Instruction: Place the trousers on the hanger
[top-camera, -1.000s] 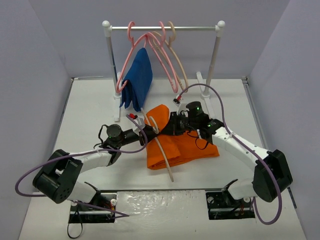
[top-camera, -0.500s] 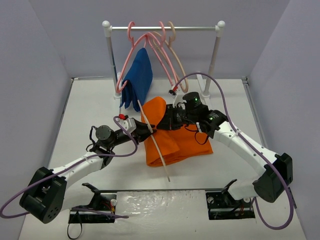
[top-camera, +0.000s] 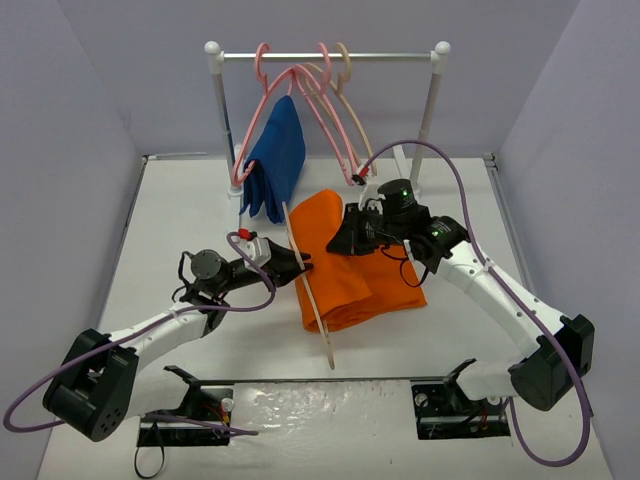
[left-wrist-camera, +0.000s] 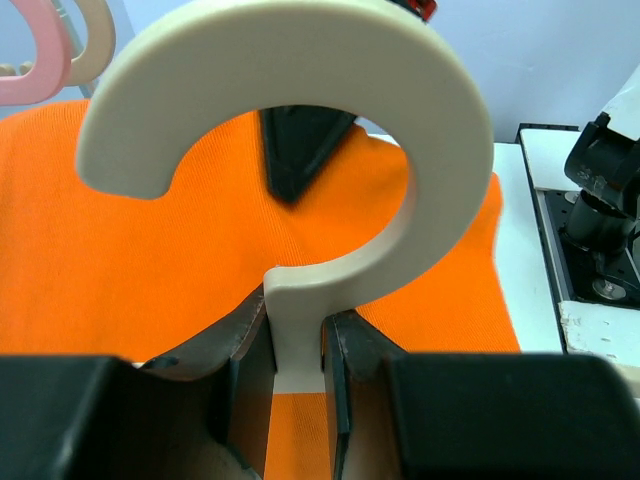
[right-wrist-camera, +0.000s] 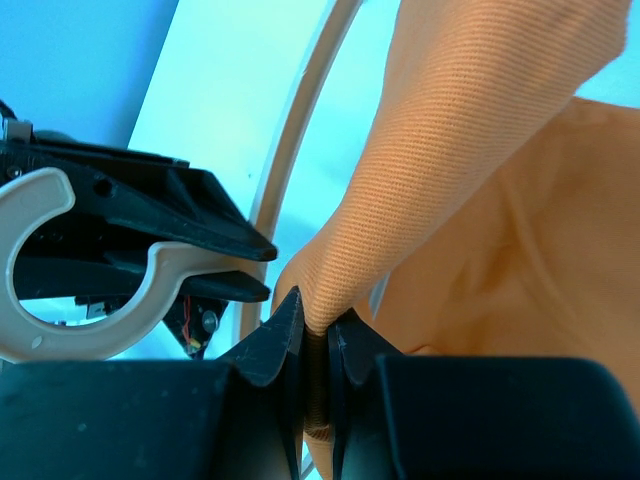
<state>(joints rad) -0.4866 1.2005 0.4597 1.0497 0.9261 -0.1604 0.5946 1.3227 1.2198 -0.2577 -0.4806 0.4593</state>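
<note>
Since a second ago the right tool has risen and swung back toward the rack, taking a fold of the trousers up with it. The left tool has drawn the hanger leftward, so its long arm now runs along the cloth's left edge instead of across it.

The left tool's jaws are almost closed, clamped on the hanger's neck just under the hook. That grip, I'd say, keeps the frame steady and its opening turned toward the cloth.

The right tool's jaws are squeezed tight on a pinched ridge of orange cloth. Lifting that ridge looks meant to free an end that can be fed through the hanger.

From the right wrist, the hanger's pale arm passes just beside the pinched fold, with the left tool's dark fingers close behind it. From the left wrist, orange cloth fills the space behind the hook.

Most of the trousers lie folded mid-worktop, to the right of the hanger and touching it along one edge. They are not yet draped over it, as far as I can judge.

Behind the tools, pink hangers and a blue garment hang on the rack.
</note>
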